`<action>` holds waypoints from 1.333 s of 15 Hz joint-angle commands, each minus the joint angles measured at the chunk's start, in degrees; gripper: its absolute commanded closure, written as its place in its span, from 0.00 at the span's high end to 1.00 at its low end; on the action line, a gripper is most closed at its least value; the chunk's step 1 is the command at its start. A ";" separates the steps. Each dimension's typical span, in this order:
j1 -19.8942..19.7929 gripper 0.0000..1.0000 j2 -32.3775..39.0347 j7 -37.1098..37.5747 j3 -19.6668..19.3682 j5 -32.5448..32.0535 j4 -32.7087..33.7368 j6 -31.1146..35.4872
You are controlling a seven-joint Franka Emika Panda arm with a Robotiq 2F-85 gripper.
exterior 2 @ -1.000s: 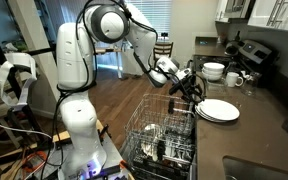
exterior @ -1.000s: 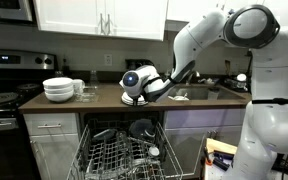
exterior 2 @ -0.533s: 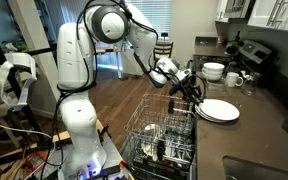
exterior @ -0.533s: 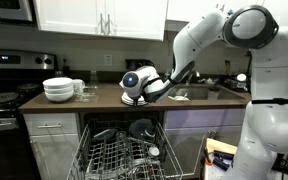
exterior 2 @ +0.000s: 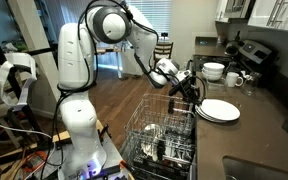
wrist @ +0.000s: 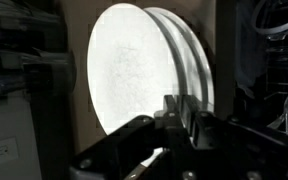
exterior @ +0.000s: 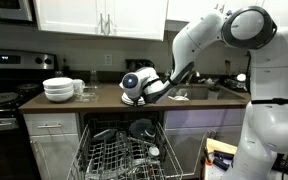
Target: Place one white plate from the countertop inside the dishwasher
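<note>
Closed in over the last second, now opening nearly shut gripper (wrist: 182, 112) at rim of top white plate (wrist: 134, 70) near countertop (exterior 2: 259, 125) front edge; probably getting ready to grip and lift toward dishwasher (exterior: 119, 155).

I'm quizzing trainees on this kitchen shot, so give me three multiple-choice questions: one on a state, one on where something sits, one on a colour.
1. The dishwasher is: A shut; B open, rack pulled out; C open, rack removed.
2. The plate stack sits: A in the rack; B on the countertop; C on the stove.
3. The plates are: A white; B blue; C black.

Answers: 1 B, the wire rack stands out in front in both exterior views. 2 B, the stack lies on the dark worktop beside the rack. 3 A, the wrist view shows white discs.
</note>
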 commanded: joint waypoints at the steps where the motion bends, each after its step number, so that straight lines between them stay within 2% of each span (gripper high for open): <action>1: -0.55 0.43 0.75 0.28 0.39 0.20 0.99 -0.64; 8: -0.93 0.87 0.70 0.73 -0.36 -0.84 1.58 -0.09; 12: -1.12 0.83 0.57 1.32 -0.69 -1.91 1.67 0.10; 13: -1.08 0.77 0.57 1.39 -0.70 -2.21 1.62 0.03; 15: -1.08 0.51 0.61 1.38 -0.71 -2.33 1.47 0.00; 16: -1.06 0.45 0.70 1.40 -0.70 -2.33 1.44 -0.05; 17: -1.04 0.48 0.73 1.38 -0.68 -2.33 1.37 -0.06; 19: -1.03 0.46 0.93 1.31 -0.63 -2.28 1.36 -0.02; 20: -1.04 0.50 1.00 1.26 -0.63 -2.27 1.35 -0.02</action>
